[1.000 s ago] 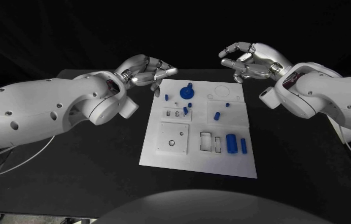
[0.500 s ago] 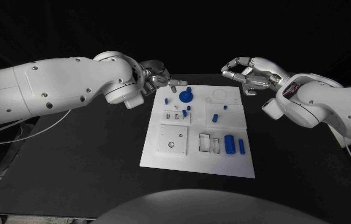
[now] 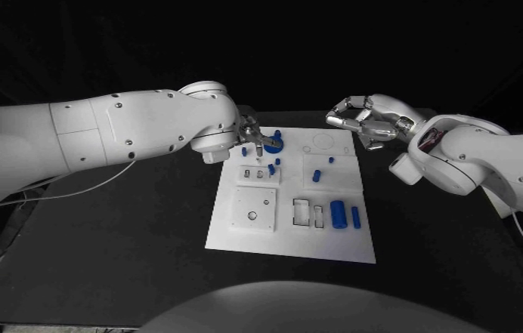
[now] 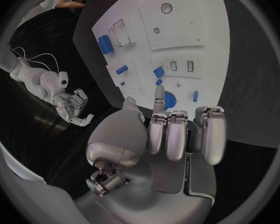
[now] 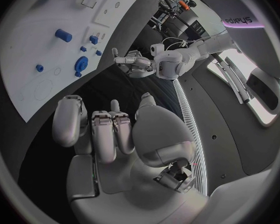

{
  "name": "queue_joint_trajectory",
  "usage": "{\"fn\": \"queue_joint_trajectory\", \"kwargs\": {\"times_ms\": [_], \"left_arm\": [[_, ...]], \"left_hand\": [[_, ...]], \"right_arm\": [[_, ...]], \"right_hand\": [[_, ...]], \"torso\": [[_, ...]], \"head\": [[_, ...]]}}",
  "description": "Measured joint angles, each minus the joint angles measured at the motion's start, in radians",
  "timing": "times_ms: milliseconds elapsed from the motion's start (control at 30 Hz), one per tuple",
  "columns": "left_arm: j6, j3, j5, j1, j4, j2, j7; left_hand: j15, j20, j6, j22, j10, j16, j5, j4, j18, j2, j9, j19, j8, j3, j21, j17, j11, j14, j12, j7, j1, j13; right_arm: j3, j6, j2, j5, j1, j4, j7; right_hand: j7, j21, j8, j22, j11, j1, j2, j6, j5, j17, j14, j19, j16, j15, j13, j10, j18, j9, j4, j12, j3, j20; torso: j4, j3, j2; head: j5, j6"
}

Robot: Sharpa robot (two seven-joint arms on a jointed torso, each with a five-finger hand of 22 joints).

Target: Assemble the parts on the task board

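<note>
One white task board (image 3: 253,235) is counted on one black table (image 3: 109,257). About eight blue parts (image 3: 341,214) are seen on it. Two silver hands are seen: left hand (image 3: 253,138), right hand (image 3: 362,121).

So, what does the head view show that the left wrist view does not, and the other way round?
Head view alone: the long white left arm, and the whole task board with black table on every side. Left wrist view alone: the left hand from behind, one of its fingers stretched toward the blue gear. Both: the board, the gear, the blue cylinder and the right hand, which holds nothing.
</note>
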Motion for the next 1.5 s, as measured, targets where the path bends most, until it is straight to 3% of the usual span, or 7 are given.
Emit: {"fn": "queue_joint_trajectory", "kwargs": {"times_ms": [100,233,467,733,933,1300,1500], "left_arm": [[0.026,0.000,-0.004,-0.003,-0.028,0.028,-0.009],[0.063,0.000,-0.001,-0.010,-0.065,0.057,-0.019],[0.104,0.000,0.006,-0.030,-0.128,0.110,-0.026],[0.141,0.001,-0.026,-0.060,-0.175,0.146,-0.030],[0.157,0.001,-0.061,-0.082,-0.205,0.160,-0.031],[0.158,0.005,-0.115,-0.089,-0.220,0.158,-0.032],[0.156,0.007,-0.121,-0.091,-0.227,0.158,-0.033]], "left_hand": [[-0.003,-0.003,-0.012,0.000,0.002,0.000,0.032,-0.019,0.000,-0.016,0.021,-0.004,0.000,0.025,0.000,0.000,-0.002,0.003,0.006,-0.002,0.054,0.000],[-0.003,-0.007,-0.014,0.000,0.004,0.000,0.020,-0.021,0.000,-0.019,0.034,0.000,0.000,0.035,0.000,0.000,-0.004,0.004,0.009,-0.003,0.080,0.000],[-0.007,-0.007,0.012,0.000,0.000,0.000,-0.006,-0.011,0.000,-0.025,0.059,0.000,-0.005,0.045,0.000,0.000,-0.008,0.000,0.005,-0.010,0.096,0.000],[-0.014,-0.014,0.024,0.000,-0.003,0.000,-0.006,-0.008,0.000,-0.034,0.074,0.000,-0.005,0.049,0.000,0.000,-0.014,0.003,0.004,-0.018,0.105,0.000],[-0.016,-0.014,0.042,0.000,-0.003,0.000,0.001,-0.006,0.000,-0.036,0.087,0.000,-0.005,0.056,-0.004,0.000,-0.014,0.001,0.004,-0.022,0.106,0.000],[-0.039,-0.038,0.057,0.000,-0.011,0.000,0.006,0.006,0.000,-0.046,0.225,0.002,0.050,0.085,-0.008,0.000,-0.029,0.003,0.004,-0.043,0.116,-0.001],[-0.041,-0.041,0.030,0.000,-0.009,0.000,-0.008,0.009,0.000,-0.056,0.279,-0.002,0.052,0.088,-0.011,-0.001,-0.031,0.002,0.004,-0.040,0.105,-0.006]], "right_arm": [[0.000,0.006,0.003,-0.003,0.001,0.001,-0.010],[0.000,0.017,0.018,-0.006,0.001,-0.001,-0.024],[0.000,0.043,0.033,-0.009,0.001,-0.010,-0.053],[0.000,0.073,0.047,-0.010,0.001,-0.022,-0.081],[0.000,0.092,0.047,-0.010,0.001,-0.026,-0.096],[-0.001,0.110,0.043,-0.010,0.001,-0.029,-0.113],[-0.001,0.114,0.045,-0.009,0.001,-0.035,-0.118]], "right_hand": [[0.000,0.000,0.000,0.000,0.001,0.011,0.005,0.007,0.062,0.000,0.000,0.000,0.000,0.000,0.000,-0.001,0.000,0.000,0.000,0.002,0.000,0.000],[0.000,0.000,0.004,0.000,0.001,0.016,0.011,0.007,0.100,0.000,0.001,0.000,0.000,0.002,0.000,0.002,0.000,0.002,0.000,-0.002,0.000,0.000],[0.000,-0.012,0.004,0.000,0.001,0.024,0.010,0.007,0.107,0.000,0.002,-0.012,-0.003,0.002,0.000,0.002,0.000,0.002,0.000,-0.007,0.000,0.004],[0.000,-0.016,0.004,0.000,0.001,0.024,0.010,0.007,0.107,0.000,0.002,-0.014,-0.004,0.002,0.001,0.002,0.000,0.003,0.000,-0.012,0.000,0.005],[0.000,-0.025,0.004,0.000,0.001,0.024,0.010,0.007,0.107,0.000,0.002,-0.021,-0.010,0.002,0.001,0.002,0.000,0.003,0.000,-0.015,0.000,0.006],[0.000,-0.032,0.004,0.000,0.003,0.024,0.010,0.007,0.107,0.000,0.002,-0.027,-0.010,0.002,0.002,0.004,0.000,0.004,0.000,-0.020,0.000,0.005],[0.004,-0.036,0.004,-0.001,0.003,0.024,0.010,0.010,0.101,0.000,0.002,-0.031,-0.014,0.002,0.002,0.004,0.000,0.006,0.000,-0.020,0.000,0.009]], "torso": [[-0.0022,-0.0012,-0.002],[-0.0061,-0.0012,-0.006],[-0.0085,0.0006,-0.013],[-0.0115,0.0024,-0.018],[-0.0105,0.0014,-0.019],[-0.0082,0.0012,-0.024],[-0.0084,0.0012,-0.026]], "head": [[0.006,0.000],[0.016,0.000],[0.023,0.000],[0.030,0.000],[0.032,0.000],[0.026,0.000],[0.026,0.000]]}}
